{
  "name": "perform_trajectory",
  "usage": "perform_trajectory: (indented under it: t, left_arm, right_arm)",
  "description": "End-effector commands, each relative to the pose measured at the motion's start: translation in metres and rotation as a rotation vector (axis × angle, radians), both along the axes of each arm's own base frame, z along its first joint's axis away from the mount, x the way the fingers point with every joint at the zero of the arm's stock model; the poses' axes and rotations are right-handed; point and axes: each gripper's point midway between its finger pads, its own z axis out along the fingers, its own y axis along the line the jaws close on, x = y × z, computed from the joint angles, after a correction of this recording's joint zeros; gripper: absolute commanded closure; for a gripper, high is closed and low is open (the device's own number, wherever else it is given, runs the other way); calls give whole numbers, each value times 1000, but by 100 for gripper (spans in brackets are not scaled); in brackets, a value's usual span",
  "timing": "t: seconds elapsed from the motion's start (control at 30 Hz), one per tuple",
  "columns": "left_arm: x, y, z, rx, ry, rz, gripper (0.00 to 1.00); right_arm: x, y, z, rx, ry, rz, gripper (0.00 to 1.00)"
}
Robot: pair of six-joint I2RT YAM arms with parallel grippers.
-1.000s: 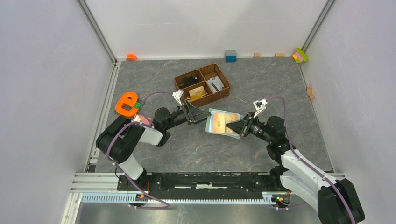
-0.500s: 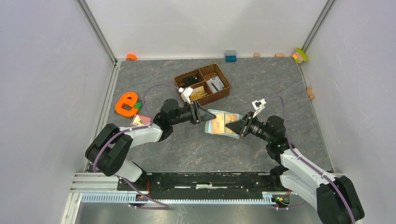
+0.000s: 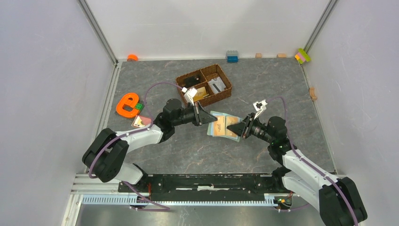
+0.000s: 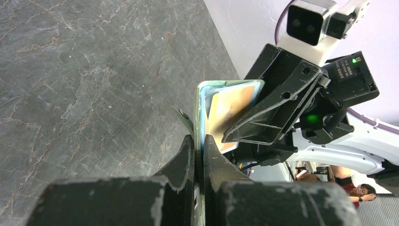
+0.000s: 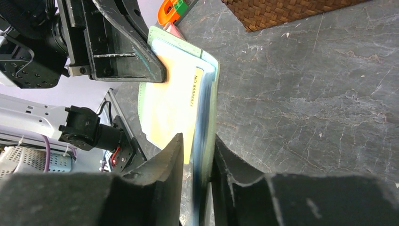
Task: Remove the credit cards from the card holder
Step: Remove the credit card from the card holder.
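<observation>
Looking down from overhead, I see the small sage-green bifold card holder [image 3: 213, 130], pale teal inside, spread open between both arms over the middle of the dark grey marbled table [image 3: 273, 84]. It sits just in front of the brown wicker divided basket [image 3: 227, 84]. My left gripper [image 4: 197, 139] is clamped tight on the holder's left edge. My right gripper [image 5: 198, 138] is opening around the opposite edge, a finger to each side. Thin tan-orange rectangular credit cards [image 3: 227, 125] lie against the holder's inner face.

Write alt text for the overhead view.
The left tool and right tool have the open card holder between them at centre, the left pinching one edge, the right opening around the other, tan cards showing inside. A wicker basket sits behind.
</observation>
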Motion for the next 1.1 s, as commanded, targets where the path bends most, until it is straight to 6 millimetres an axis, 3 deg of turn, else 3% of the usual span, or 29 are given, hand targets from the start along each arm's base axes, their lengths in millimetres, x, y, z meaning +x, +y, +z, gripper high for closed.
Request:
perform_trajectory:
  t: [0.0, 0.23, 0.37, 0.5, 0.63, 0.73, 0.93, 1.07]
  left_arm:
    - [0, 4, 9, 5, -70, 10, 98]
    - [-3, 8, 18, -17, -103, 18, 98]
    - [-4, 9, 23, -32, -120, 23, 98]
    - [-5, 12, 27, -45, -139, 32, 98]
    - [-7, 14, 33, -64, -159, 36, 98]
    - [-7, 16, 34, -66, -164, 47, 98]
    - [-6, 20, 36, -61, -180, 76, 98]
    - [-11, 22, 45, -102, -207, 65, 98]
  right_arm:
    - [14, 0, 39, 9, -144, -19, 63]
    - [26, -15, 38, -70, -168, -125, 44]
    - [33, -32, 48, -115, -214, -222, 33]
    - [29, -37, 67, -110, -323, -238, 40]
    - [17, -21, 78, -55, -370, -126, 51]
    - [8, -9, 84, -26, -398, -37, 53]
    - [7, -5, 83, -50, -401, -23, 55]
    - [-2, 13, 75, -18, -355, 91, 57]
